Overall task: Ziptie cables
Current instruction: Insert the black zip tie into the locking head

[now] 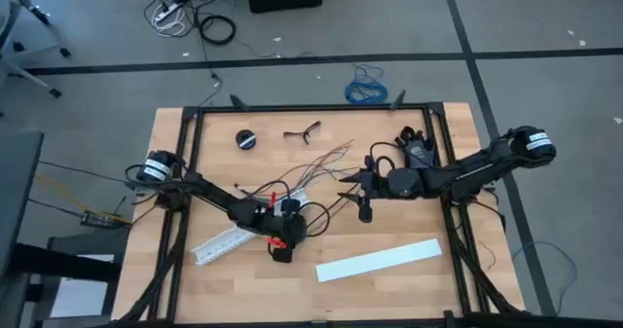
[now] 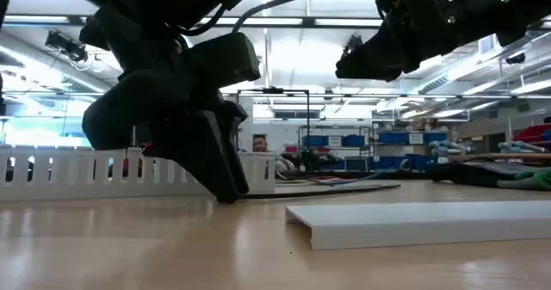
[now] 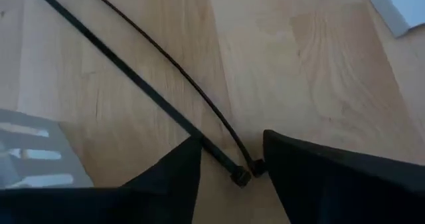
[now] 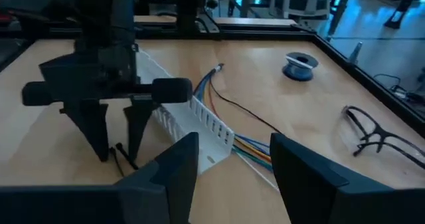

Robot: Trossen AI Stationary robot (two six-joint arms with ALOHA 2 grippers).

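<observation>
Left gripper [image 1: 281, 253] pointed straight down at the wooden table [image 1: 409, 289], its two dark fingers [image 3: 166, 184] apart and their tips at the table surface, straddling the heads of two thin black zip ties [image 3: 199, 114] that lay flat on the wood. In the right wrist view the same gripper [image 4: 118, 151] stood with its fingers spread and the zip ties [image 4: 121, 154] between their tips. Just beside it, at about 9 o'clock in the high view, lay the white slotted plastic strip [image 1: 219, 245], tilted on the table.

Right gripper [image 1: 343, 179] hung above the table at about 2 o'clock from the left one, its fingers [image 4: 176, 171] parted with nothing between them.

Between the two grippers lay the cables [image 1: 316, 167], a loose bunch of thin grey, purplish and dark brown wires, fanning toward 12 o'clock; in the right wrist view the coloured wires [image 4: 249, 147] ran out from the end of the slotted strip [image 4: 196, 124].

At 4 o'clock from the left gripper lay a flat white plastic cover strip [image 1: 380, 260]. Near the table's far edge sat a small round dark spool [image 1: 245, 139] and, just at its 3 o'clock, a pair of clear safety glasses [image 1: 303, 131]. A blue coiled cable [image 1: 365, 90] lay on the floor beyond the table.
</observation>
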